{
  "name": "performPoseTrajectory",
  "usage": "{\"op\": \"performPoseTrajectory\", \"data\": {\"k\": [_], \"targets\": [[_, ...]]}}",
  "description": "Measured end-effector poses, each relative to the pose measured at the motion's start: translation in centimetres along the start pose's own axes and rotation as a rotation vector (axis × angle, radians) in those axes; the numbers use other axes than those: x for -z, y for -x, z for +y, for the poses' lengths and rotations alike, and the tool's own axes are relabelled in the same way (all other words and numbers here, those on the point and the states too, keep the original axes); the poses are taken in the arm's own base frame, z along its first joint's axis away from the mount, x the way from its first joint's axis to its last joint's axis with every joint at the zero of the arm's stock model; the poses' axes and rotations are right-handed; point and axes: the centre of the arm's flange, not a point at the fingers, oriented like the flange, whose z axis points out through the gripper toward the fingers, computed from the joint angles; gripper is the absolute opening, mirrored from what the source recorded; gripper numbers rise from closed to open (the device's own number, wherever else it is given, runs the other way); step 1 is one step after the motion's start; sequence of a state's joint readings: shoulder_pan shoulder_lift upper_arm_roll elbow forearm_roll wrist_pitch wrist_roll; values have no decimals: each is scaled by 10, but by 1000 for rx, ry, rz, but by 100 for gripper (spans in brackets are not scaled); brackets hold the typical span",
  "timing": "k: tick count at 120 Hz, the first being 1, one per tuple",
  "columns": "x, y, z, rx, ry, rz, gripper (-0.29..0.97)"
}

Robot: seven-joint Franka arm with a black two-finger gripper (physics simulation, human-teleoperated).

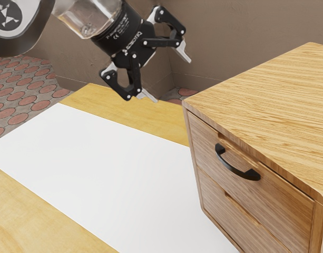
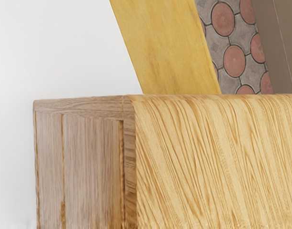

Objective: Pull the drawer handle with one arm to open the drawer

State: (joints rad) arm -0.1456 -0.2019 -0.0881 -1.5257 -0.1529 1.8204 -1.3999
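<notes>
The bench (image 1: 116, 103), its middle covered by a white mat (image 1: 98, 168), carries a wooden cabinet (image 1: 272, 100) at the exterior view's right. The top drawer (image 1: 266, 197) of its two looks shut, its front flush with the frame. The handle (image 1: 236, 163) is a black bow fixed across that front, around the middle of its width. The step in hand, as I judge it, is the approach. The hand hangs high over the bench's far edge, well apart from the cabinet and above the level of its top, so it must come down and across to the drawer front. To do that well, the hand should turn so one finger passes above the bow and one below it. It should go in deep enough to close behind the bar, stay clear of the cabinet's top edge on the way, and then pull straight out along the drawer's run, not at a slant. The fingers (image 1: 182, 51) stand wide apart. They hold nothing and touch nothing, with only air between them.
</notes>
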Motion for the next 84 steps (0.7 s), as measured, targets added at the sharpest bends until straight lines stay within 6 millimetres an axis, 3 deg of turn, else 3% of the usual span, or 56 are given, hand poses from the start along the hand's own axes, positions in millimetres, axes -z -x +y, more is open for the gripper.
{"op": "performPoseTrajectory", "data": {"k": [14,38,64,84], "targets": [[-13,19,-13,9,-46,-21,62],[-33,22,-19,61,-71,-27,58],[-55,44,-23,74,-76,-60,55],[-68,48,-29,97,-80,-69,53]]}}
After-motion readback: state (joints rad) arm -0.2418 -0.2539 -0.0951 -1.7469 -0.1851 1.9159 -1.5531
